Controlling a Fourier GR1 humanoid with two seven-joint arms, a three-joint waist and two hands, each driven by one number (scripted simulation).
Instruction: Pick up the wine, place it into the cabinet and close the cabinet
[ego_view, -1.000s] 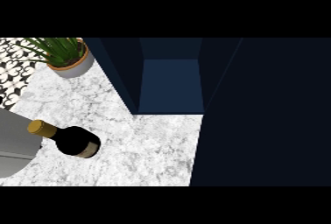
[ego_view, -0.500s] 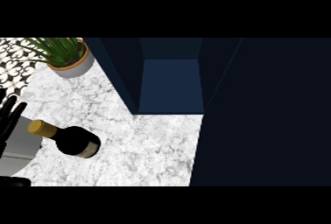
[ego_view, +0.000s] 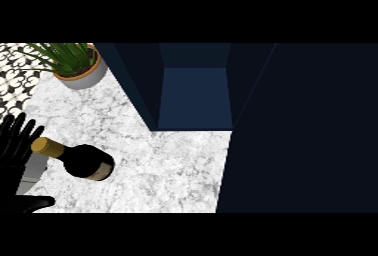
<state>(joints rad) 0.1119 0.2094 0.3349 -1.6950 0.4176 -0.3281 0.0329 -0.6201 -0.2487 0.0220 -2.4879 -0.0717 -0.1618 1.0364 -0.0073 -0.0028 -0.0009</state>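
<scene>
The wine (ego_view: 81, 160) stands on the marble tabletop (ego_view: 170, 165), left of the open cabinet (ego_view: 193, 95). The left hand (ego_view: 16, 145) sits just beside it, fingers (ego_view: 22, 131) straight and released, grasping nothing.

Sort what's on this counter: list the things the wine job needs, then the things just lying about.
For the job:
wine bottle, on the marble counter
open cabinet
left hand, beside the bottle's neck

Lying about:
potted plant, at the counter's far left corner

Wine bottle (ego_view: 80, 161) on marble counter (ego_view: 170, 165), left hand (ego_view: 16, 150) beside.
</scene>
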